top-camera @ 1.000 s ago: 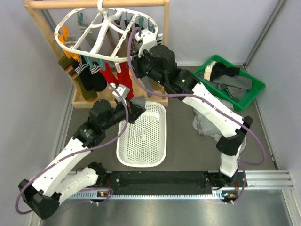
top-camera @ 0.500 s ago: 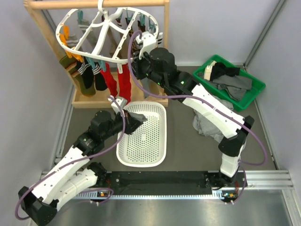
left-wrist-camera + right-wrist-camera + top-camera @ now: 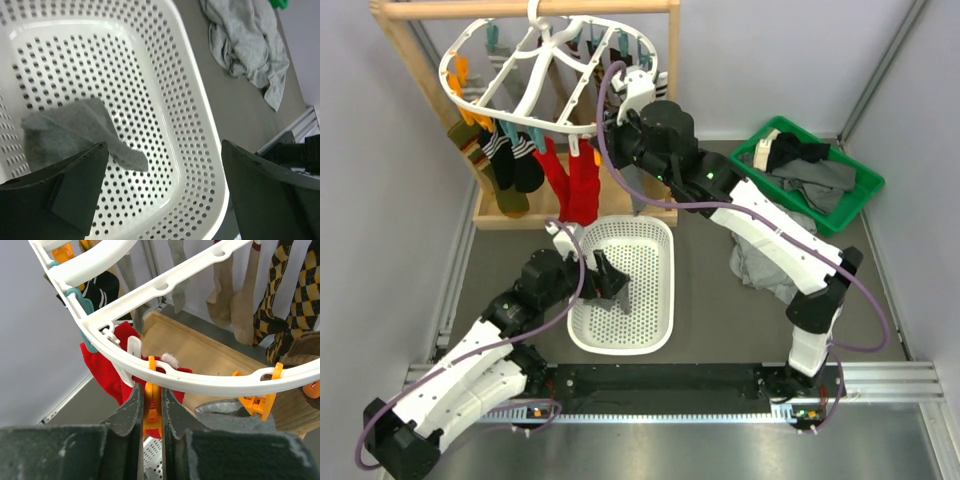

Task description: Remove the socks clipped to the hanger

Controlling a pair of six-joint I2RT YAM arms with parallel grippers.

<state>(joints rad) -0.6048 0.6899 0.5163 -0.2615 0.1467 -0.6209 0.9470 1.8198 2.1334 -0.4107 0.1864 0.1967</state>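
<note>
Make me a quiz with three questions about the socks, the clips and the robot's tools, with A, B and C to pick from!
1. Where does the grey sock lie? A on a chair; B in the white basket; C in a drawer.
2. What colour is the clip that the right tool pinches? A purple; B black; C orange.
3. How is the left tool? A open; B shut on a sock; C shut on a clip.

Answers: 1 B, the left wrist view shows it on the basket's holed floor. 2 C, the right wrist view shows orange plastic in its pinch. 3 A, it gapes wide over the basket, holding nothing.
</note>
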